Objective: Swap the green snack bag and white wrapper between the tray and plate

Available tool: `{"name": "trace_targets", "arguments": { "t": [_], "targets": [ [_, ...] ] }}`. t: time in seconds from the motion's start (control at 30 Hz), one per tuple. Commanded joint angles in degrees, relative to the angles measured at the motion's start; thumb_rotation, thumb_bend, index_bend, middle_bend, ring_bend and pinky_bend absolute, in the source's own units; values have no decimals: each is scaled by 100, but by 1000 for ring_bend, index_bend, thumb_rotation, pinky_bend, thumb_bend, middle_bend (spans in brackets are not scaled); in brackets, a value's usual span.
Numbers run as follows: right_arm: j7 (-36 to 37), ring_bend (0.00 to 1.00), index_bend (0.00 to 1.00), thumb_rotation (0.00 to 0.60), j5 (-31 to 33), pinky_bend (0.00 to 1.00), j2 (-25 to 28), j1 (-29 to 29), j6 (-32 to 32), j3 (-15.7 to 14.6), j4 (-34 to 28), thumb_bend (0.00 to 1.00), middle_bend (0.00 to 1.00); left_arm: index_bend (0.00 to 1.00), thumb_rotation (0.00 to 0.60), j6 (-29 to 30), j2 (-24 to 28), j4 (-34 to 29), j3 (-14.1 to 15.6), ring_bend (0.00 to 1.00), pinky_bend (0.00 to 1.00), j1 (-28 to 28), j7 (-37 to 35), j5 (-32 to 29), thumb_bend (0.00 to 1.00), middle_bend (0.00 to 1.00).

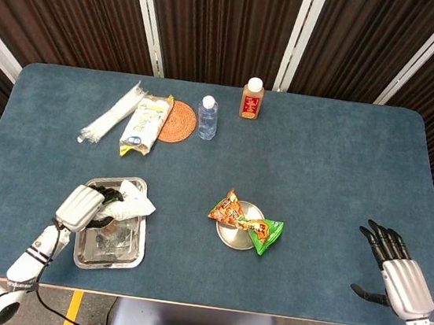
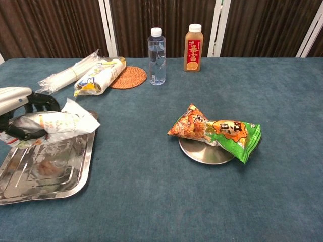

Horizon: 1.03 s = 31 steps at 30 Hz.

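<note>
Your left hand (image 1: pixel 83 208) grips the white wrapper (image 1: pixel 129 203), fingers curled around it, and holds it above the metal tray (image 1: pixel 128 251); in the chest view the wrapper (image 2: pixel 60 122) hangs over the tray's (image 2: pixel 65 189) far end, its crumpled tip reaching past the rim. The green snack bag (image 1: pixel 251 223) lies across the round metal plate (image 1: pixel 229 237), well apart from the tray, its orange end toward the tray and its green end overhanging the plate's other side. In the chest view the bag (image 2: pixel 217 130) covers most of the plate (image 2: pixel 202 153).

Your right hand (image 1: pixel 393 266) hovers over the table's near right corner, fingers spread and holding nothing.

Along the far side of the table (image 1: pixel 335 169) you have a clear plastic sleeve (image 1: pixel 112 112), a yellow-and-white packet (image 1: pixel 145 124) just beside it, a woven coaster (image 1: pixel 181 121), a water bottle (image 1: pixel 207 118) and a brown drink bottle (image 1: pixel 252 98).
</note>
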Motion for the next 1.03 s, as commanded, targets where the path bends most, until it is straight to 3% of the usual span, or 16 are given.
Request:
{"name": "trace_targets", "arguments": {
  "t": [0.03, 0.17, 0.27, 0.4, 0.57, 0.63, 0.7, 0.83, 0.9, 1.03],
  "targets": [
    [-74, 0, 0, 600, -12, 9, -31, 5, -47, -3, -10, 113, 17, 149, 600, -135, 114, -40, 114, 160, 289, 80, -163, -108, 378, 137],
    [-93, 0, 0, 600, -17, 9, -41, 7, -68, -3, -15, 113, 4, 0, 600, -93, 199, -189, 117, 1, 154, 107, -276, -97, 366, 0],
    [-119, 0, 0, 600, -13, 9, -51, -20, -14, 27, -17, 113, 2, 0, 600, 295, 411, -702, 194, 0, 123, 261, -609, 126, 369, 0],
    [-120, 0, 0, 600, -49, 9, -44, -29, -26, 13, -31, 113, 2, 0, 600, 580, 732, -1263, 337, 0, 102, 399, -399, 380, 370, 0],
    [-257, 0, 0, 600, 13, 4, -24, -116, 87, 52, -54, 113, 1, 0, 600, 1801, 1306, -1813, 613, 0, 69, 1109, 130, 801, 365, 0],
    [-743, 0, 0, 600, 264, 1, -60, -220, 156, 141, -100, 113, 0, 0, 600, 2609, 1392, -1781, 638, 0, 56, 1577, 197, 896, 375, 0],
    [-1341, 0, 0, 600, 499, 0, -121, -334, 278, 237, -216, 113, 0, 0, 600, 3009, 1409, -1662, 747, 0, 48, 1945, 59, 864, 388, 0],
    [-1831, 0, 0, 600, 506, 0, -160, -471, 439, 227, -440, 113, 0, 0, 600, 2934, 1371, -1479, 965, 0, 15, 2362, 406, 577, 391, 0],
    [-1916, 0, 0, 600, 461, 0, -165, -504, 442, 189, -468, 113, 0, 0, 600, 2733, 1358, -1470, 958, 0, 10, 2390, 754, 449, 398, 0],
    [-1978, 0, 0, 600, 452, 0, -181, -501, 367, 182, -480, 113, 0, 0, 600, 2659, 1432, -1542, 882, 0, 6, 2375, 590, 478, 412, 0]
  ]
}}
